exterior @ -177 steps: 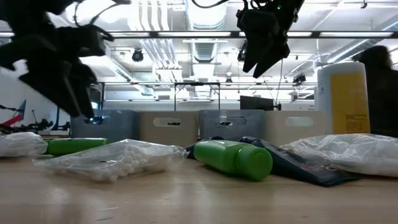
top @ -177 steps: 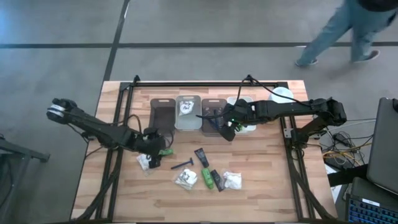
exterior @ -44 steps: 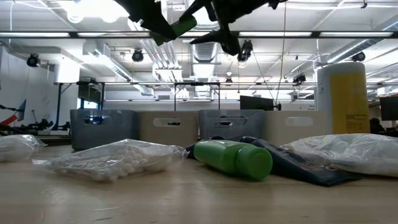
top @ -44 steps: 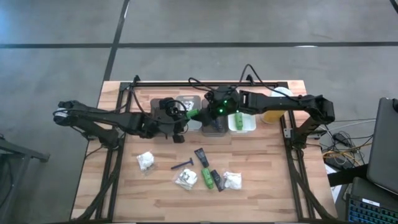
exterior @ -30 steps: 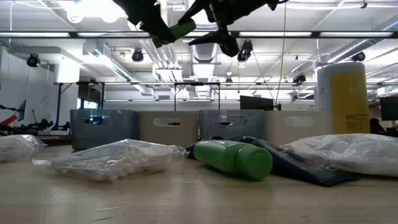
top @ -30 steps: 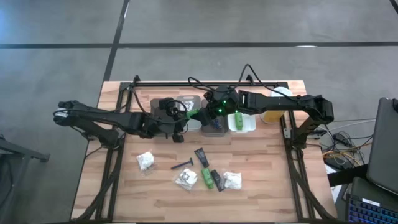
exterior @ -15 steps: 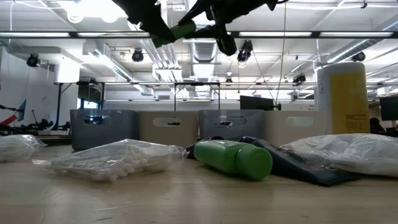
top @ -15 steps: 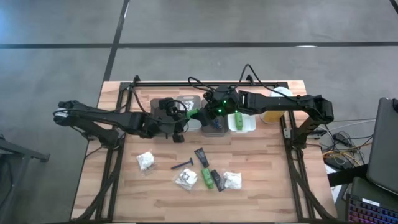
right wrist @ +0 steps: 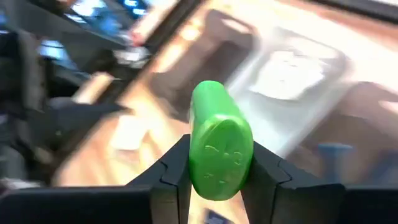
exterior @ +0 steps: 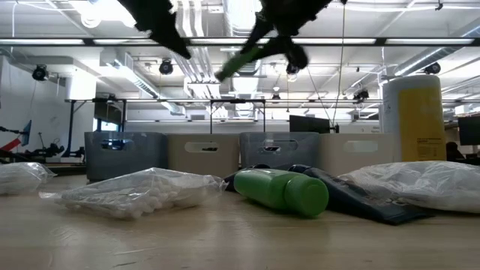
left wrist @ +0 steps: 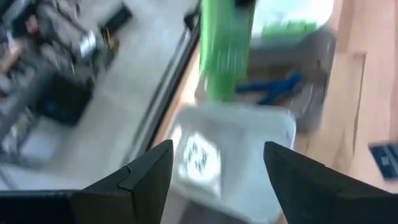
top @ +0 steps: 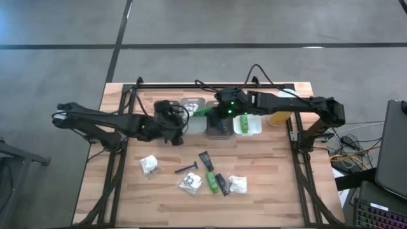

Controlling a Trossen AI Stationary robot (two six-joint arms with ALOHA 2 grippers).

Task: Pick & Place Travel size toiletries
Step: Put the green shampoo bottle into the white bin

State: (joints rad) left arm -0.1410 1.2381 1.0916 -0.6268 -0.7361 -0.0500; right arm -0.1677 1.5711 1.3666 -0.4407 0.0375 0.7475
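A small green bottle (top: 202, 111) hangs in the air over the row of bins, with my right gripper (top: 212, 112) shut on it. In the low view the bottle (exterior: 238, 61) slants down out of that gripper (exterior: 264, 46). My left gripper (left wrist: 214, 168) stands open just left of the bottle, apart from it, over the white bin (left wrist: 233, 158). On the near table lie white packets (top: 149, 164) (top: 189, 183) (top: 237, 184), a blue razor (top: 186, 168), black tubes (top: 206, 160) and another green bottle (top: 210, 182). My right gripper pinches the green bottle's two sides near its end (right wrist: 219, 163) between the two fingers (right wrist: 177, 169). The fingers come from the table's right, slanting down, and lie along the bottle. The bottle is lifted clear and sticks out past the fingertips, its free end tilted down.
Four bins stand in a row at the back: dark grey (top: 164, 119), white with a packet (top: 193, 109), grey with a blue razor (left wrist: 280, 87), white with a green bottle (top: 248, 124). A tall yellow bottle (exterior: 411, 120) stands at the back right.
My left gripper has risen toward the bins and let go of the green bottle. My right gripper has shut on the bottle and tipped; the bottle now slants down from it, higher than before.
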